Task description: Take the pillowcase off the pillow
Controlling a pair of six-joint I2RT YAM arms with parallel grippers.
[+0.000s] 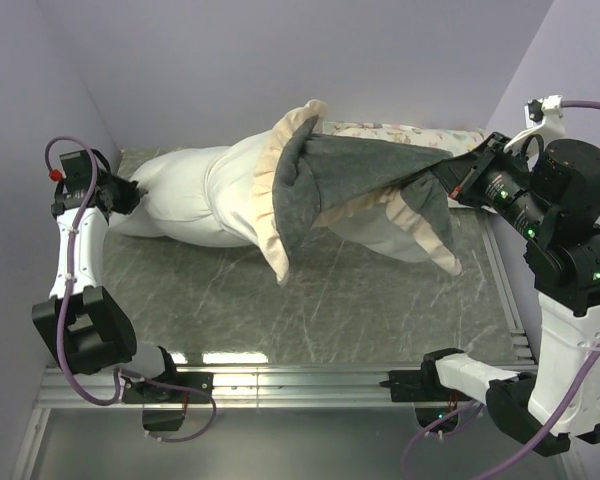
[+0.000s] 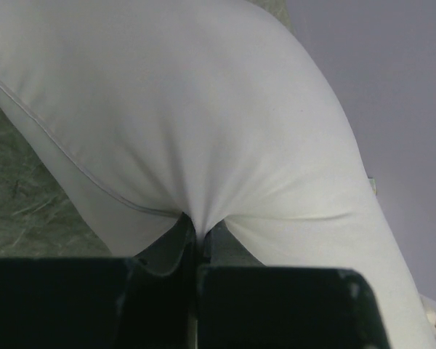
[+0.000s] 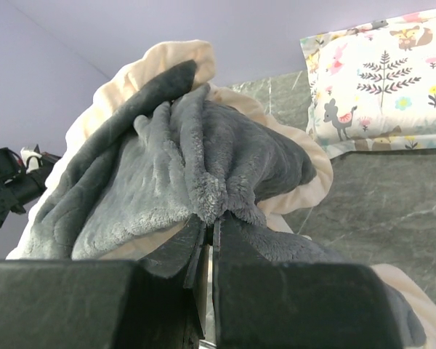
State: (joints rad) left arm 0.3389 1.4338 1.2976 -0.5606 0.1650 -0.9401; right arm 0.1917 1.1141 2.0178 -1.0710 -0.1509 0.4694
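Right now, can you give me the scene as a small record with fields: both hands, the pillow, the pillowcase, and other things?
left hand: shut on the pillow's bare left end
right hand: shut on the pillowcase's grey fabric
pillow: lies across the table, left part uncovered
pillowcase: bunched over the pillow's right part, frill showing
printed pillow: behind them, by the back wall
table: grey marbled top

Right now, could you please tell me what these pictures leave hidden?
Top view: the pillowcase covers the pillow's right end and most of the printed pillow.
Left wrist view: the pillow fills the frame, blocking most else.
Right wrist view: grey fabric buries the right hand's fingertips.
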